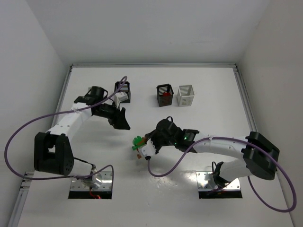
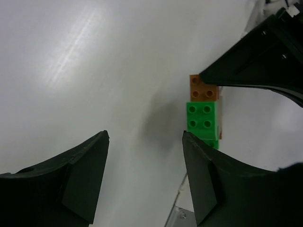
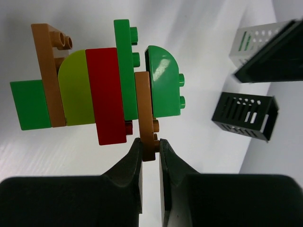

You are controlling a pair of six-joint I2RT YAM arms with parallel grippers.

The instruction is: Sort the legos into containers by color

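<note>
A joined clump of legos (image 3: 102, 87) in green, red, yellow-green and orange-brown hangs over the table, just left of centre (image 1: 139, 145). My right gripper (image 3: 151, 142) is shut on the clump's orange-brown plate (image 3: 146, 118); in the top view it (image 1: 150, 144) sits just right of the clump. My left gripper (image 1: 121, 122) hovers up and left of the clump, open and empty (image 2: 145, 137). Its wrist view shows a green brick (image 2: 202, 120) and an orange-brown brick (image 2: 203, 89) just beyond the right finger. Containers: a black bin (image 1: 164, 94) with red inside, a white bin (image 1: 185, 95), another black bin (image 1: 124, 88).
A further white bin (image 1: 122, 97) shows partly behind the left arm. In the right wrist view, a black bin (image 3: 244, 116) and a white bin (image 3: 247, 41) stand at right, the white one half covered by a dark finger (image 3: 274, 52). Purple cables loop beside both arms.
</note>
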